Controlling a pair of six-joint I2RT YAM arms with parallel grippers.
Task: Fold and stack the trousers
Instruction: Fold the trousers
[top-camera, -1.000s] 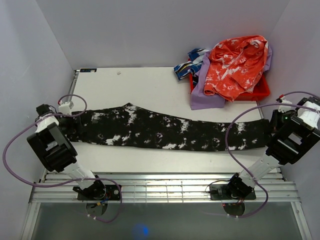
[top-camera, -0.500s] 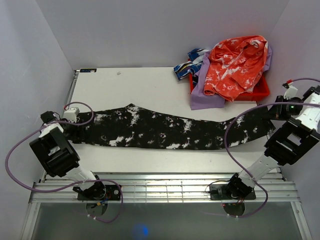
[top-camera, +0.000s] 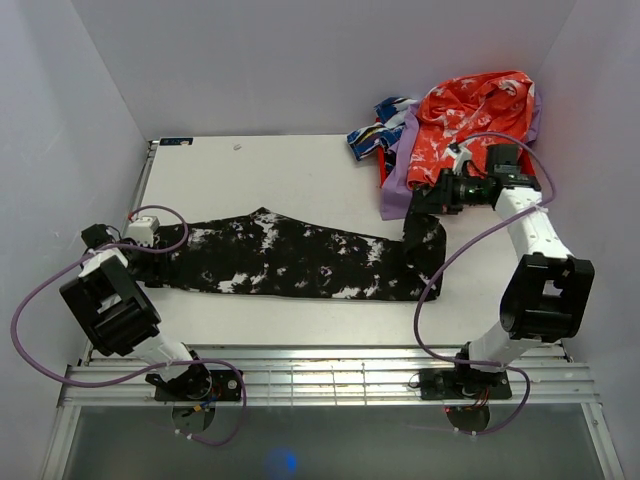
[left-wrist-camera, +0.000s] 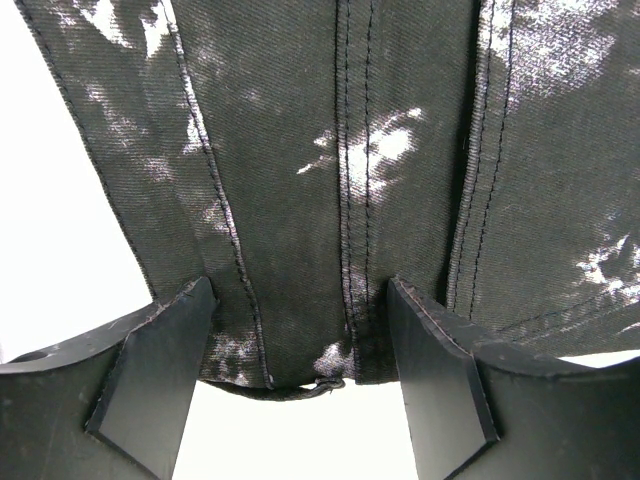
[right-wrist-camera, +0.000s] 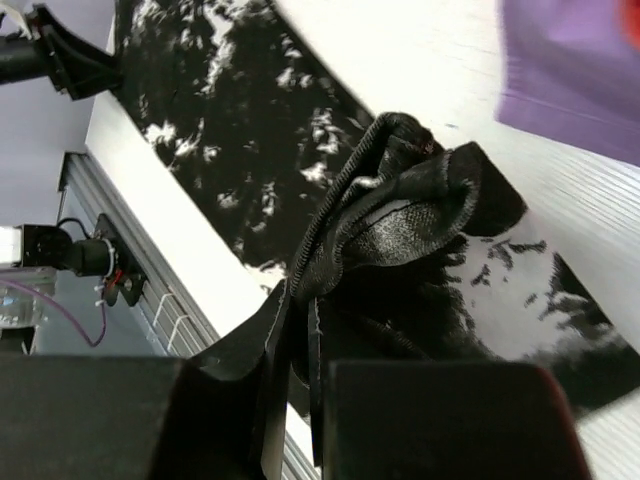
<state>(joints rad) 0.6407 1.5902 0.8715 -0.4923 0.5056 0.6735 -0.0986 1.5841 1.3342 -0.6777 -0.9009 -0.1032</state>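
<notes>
The right gripper (right-wrist-camera: 310, 375) pinches the bunched end of the trousers (top-camera: 300, 260). The left gripper (left-wrist-camera: 300, 375) gapes wide, with cloth lying flat between its fingers.

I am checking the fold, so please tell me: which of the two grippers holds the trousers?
The right gripper: it is shut on a bunched, raised end of the trousers. The left gripper is open, astride the flat other end.

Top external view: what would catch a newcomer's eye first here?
The black, white-splattered trousers stretch across the table, their right end pinched and raised by the right pincer. The left pincer straddles their left end, open. An orange-red garment lies heaped at the far right.
</notes>
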